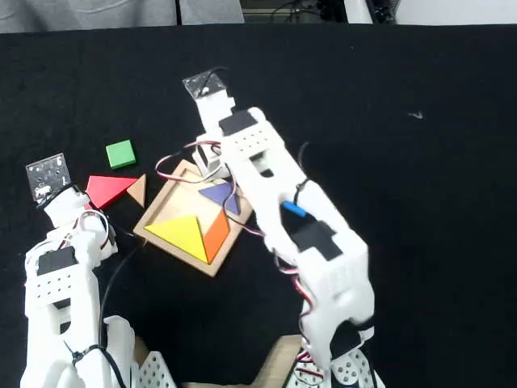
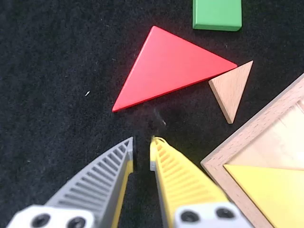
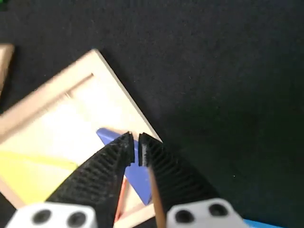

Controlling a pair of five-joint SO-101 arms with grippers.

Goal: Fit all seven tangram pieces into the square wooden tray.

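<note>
Tray (image 1: 172,253) holds the yellow triangle (image 1: 184,231), orange parallelogram (image 1: 216,233) and blue triangle (image 1: 220,195); right gripper (image 3: 135,140) hovers over that blue one, jaws pinched together, empty. Left gripper (image 2: 142,141) (slightly open, nothing in it) sits near the red triangle (image 1: 107,190) out on the table, beside a wooden triangle (image 1: 138,190) and green square (image 1: 120,153).

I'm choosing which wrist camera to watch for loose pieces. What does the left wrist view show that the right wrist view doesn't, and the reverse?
Left wrist view, not the right: red triangle, most of the green square, left pincer above the black cloth. Right wrist view, not the left: blue triangle in the wooden tray, right pincer over it. Both: wooden tray, yellow triangle inside it. A tan sliver at the right view's edge may be the small wooden triangle.
</note>
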